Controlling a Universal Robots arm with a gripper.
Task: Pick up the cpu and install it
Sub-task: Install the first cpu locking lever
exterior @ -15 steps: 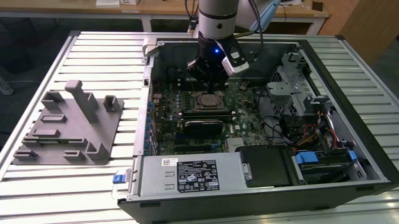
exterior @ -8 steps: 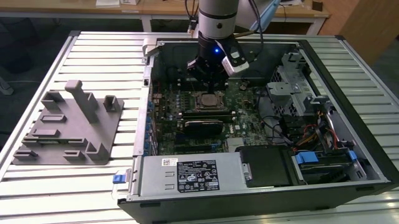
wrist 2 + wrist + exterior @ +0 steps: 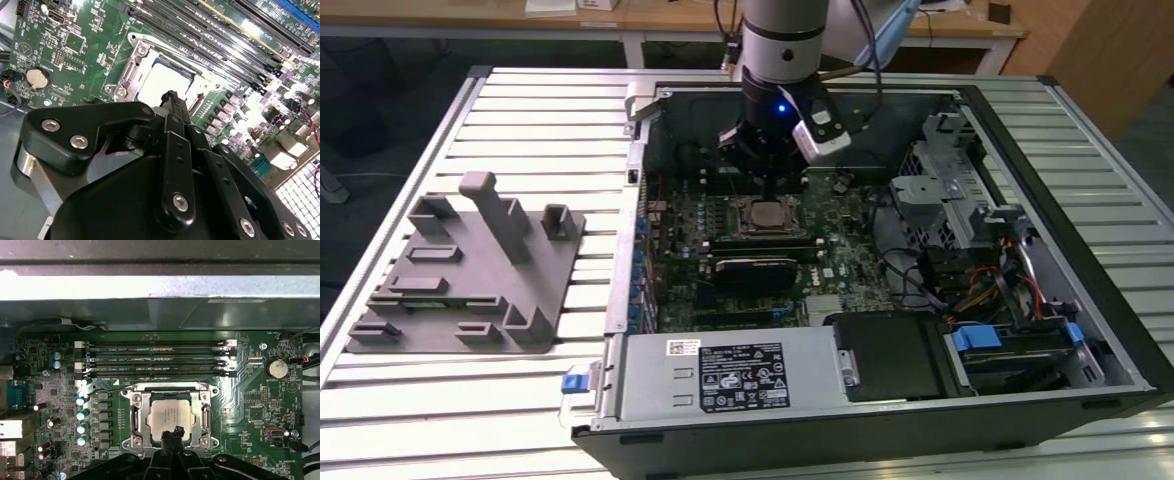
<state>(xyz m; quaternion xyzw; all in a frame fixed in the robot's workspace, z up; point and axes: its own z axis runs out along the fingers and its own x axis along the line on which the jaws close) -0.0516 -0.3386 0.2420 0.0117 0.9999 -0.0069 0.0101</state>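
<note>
Hovering the pincer (image 3: 175, 432) over the socket frame (image 3: 134, 401) on the motherboard (image 3: 260, 400), I see the cpu (image 3: 169, 417) already seated flat inside it, silver top up, which suits installation. The fingertips (image 3: 171, 97) are pressed together, holding nothing, poised just above the chip's near edge; contact I cannot confirm.

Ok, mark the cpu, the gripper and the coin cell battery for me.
cpu (image 3: 170, 420): first wrist view, middle of its silver top.
gripper (image 3: 174, 431): first wrist view, between its fingertips, over the cpu's edge.
coin cell battery (image 3: 276, 368): first wrist view, centre of its round face.
</note>
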